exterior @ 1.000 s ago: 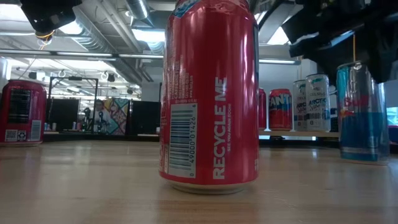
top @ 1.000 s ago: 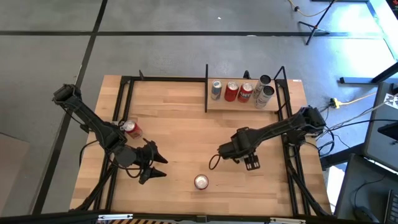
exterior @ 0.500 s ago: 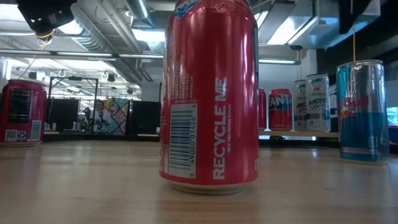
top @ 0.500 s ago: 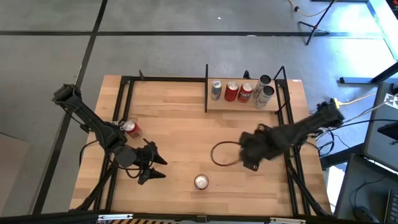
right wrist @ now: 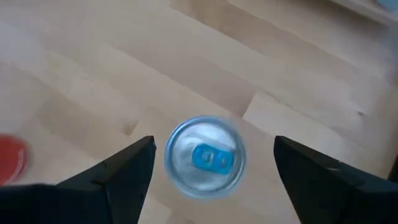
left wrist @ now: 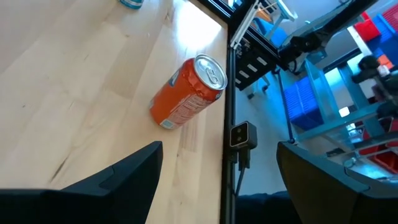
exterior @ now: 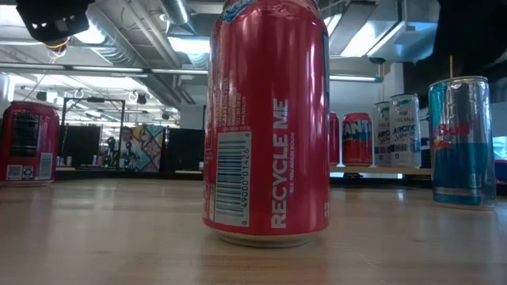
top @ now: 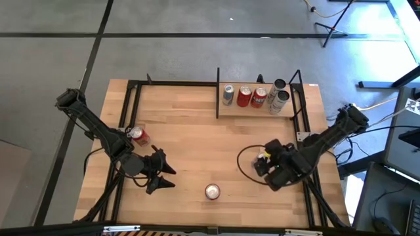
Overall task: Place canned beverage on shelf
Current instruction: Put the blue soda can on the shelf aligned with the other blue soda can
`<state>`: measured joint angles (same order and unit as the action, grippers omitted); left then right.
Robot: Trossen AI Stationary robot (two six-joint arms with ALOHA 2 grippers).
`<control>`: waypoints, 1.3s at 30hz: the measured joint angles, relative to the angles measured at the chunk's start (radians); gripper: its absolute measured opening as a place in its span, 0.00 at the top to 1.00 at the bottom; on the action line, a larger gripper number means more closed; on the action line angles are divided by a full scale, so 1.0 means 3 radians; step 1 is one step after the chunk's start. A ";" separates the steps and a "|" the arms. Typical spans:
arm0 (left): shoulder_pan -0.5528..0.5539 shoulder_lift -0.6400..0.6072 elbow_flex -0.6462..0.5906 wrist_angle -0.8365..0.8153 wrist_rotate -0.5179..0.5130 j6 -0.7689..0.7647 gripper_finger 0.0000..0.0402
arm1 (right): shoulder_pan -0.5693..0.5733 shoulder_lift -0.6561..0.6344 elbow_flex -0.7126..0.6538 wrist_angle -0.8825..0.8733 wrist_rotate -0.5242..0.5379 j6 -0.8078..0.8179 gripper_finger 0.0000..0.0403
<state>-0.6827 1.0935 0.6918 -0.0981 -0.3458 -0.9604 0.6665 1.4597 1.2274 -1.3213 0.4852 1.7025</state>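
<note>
A blue and silver can (exterior: 459,142) stands upright on the wooden table right of the middle. My right gripper (top: 268,164) hangs open above it; the right wrist view looks down on the can's top (right wrist: 205,157) between the spread fingers, which are clear of it. A red can (top: 212,191) stands near the front edge, filling the low view (exterior: 268,119). My left gripper (top: 167,174) waits open at the left, pointing toward that red can (left wrist: 186,93). The shelf (top: 252,113) at the far right holds several cans.
Another red can (top: 138,136) stands near the table's left side, beside my left arm. Black frame rails run along the table's left edge (top: 128,105) and right edge (top: 305,131). A black cable loop (top: 244,164) hangs from my right gripper.
My right gripper has drawn up and away from the blue can's top and rolled about its own axis. The blue can stays standing where it was. My left arm has kept still.
</note>
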 joint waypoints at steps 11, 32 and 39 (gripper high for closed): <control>0.0000 0.0000 0.0000 0.0003 0.0051 -0.0094 0.23 | -0.0041 -0.0001 -0.0408 0.0441 -0.0105 0.0058 0.21; 0.0241 -0.0193 0.0000 0.0173 0.0058 0.0016 0.23 | -0.0398 -0.0106 -0.0134 0.0742 -0.0116 -0.1791 0.54; 0.0668 -0.0330 0.0000 0.0177 0.0178 0.0067 0.22 | -0.1207 -0.0368 -0.0051 0.0828 -0.0129 -0.3501 0.54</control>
<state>-0.4823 0.9945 0.6918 -0.0451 -0.2924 -0.9404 0.3044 1.3494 1.2121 -1.0728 0.4466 0.6522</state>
